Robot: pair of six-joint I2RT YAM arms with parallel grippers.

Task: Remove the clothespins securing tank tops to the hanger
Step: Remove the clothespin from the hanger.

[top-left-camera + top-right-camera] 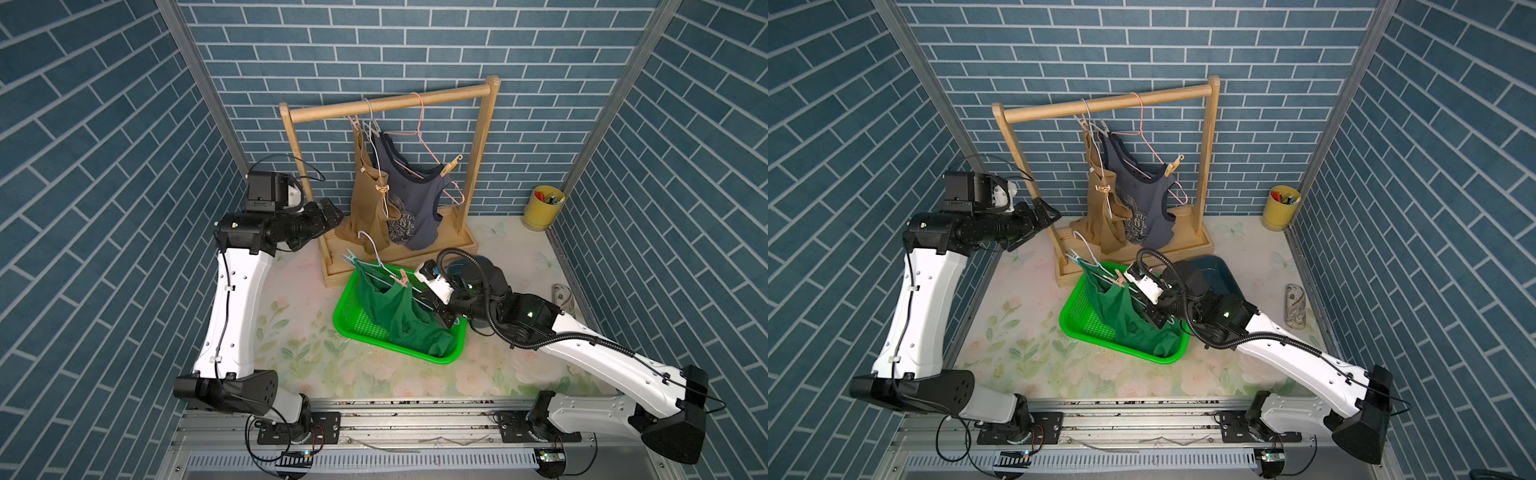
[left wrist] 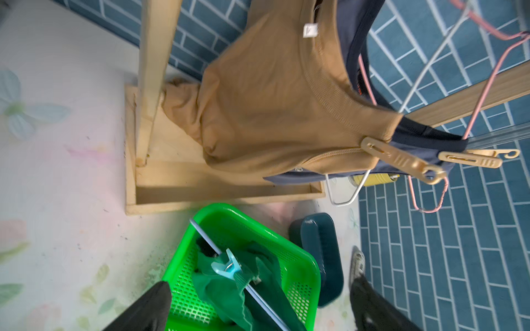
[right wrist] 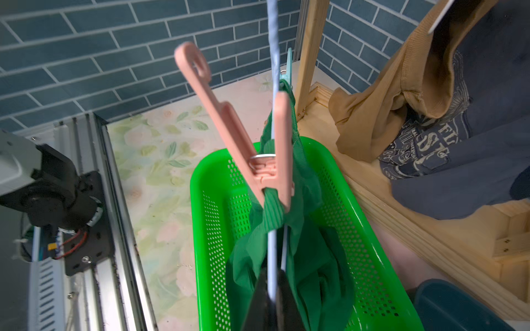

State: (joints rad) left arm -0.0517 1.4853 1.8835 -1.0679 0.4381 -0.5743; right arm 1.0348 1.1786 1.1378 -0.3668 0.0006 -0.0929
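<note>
Reads only scraps of the pale chest print on the grey-blue tank top [image 3: 424,143]: large block letters broken by folds, no whole word legible. Finds a small white sewn tag [image 2: 310,30] inside the ribbed neckline of the tan tank top [image 2: 272,100], too blurred to read. Sees both tops, soft knit, hanging from thin wire hangers on the pale wooden rack [image 1: 395,104], hems slumped onto its boxed base. Spots a tan clothespin [image 2: 401,159] pinching the tan top's strap and a second tan clothespin [image 2: 470,159] on the navy-trimmed strap just beside it, both flat moulded plastic with slotted faces and hooked tails. Clamps the right jaws shut on the light-blue hanger [image 3: 274,57], a slim wire, above the green basket [image 3: 200,229] of glossy perforated plastic. Carries on that hanger the green tank top [image 3: 315,272], fine knit sagging into the basket, pinned by a pink clothespin [image 3: 258,160], V-shaped with a metal spring ring, and farther along by a pale teal clothespin [image 2: 228,265]. Holds the left jaws spread fully wide, empty, by the rack's left post near the tan top. Notes a yellow cup [image 1: 542,208] of pens at the back of the floral-printed worktop [image 1: 291,353], a dark teal tub [image 1: 1217,274] beside the basket, and a patterned case [image 1: 1296,305] by the right wall.
</note>
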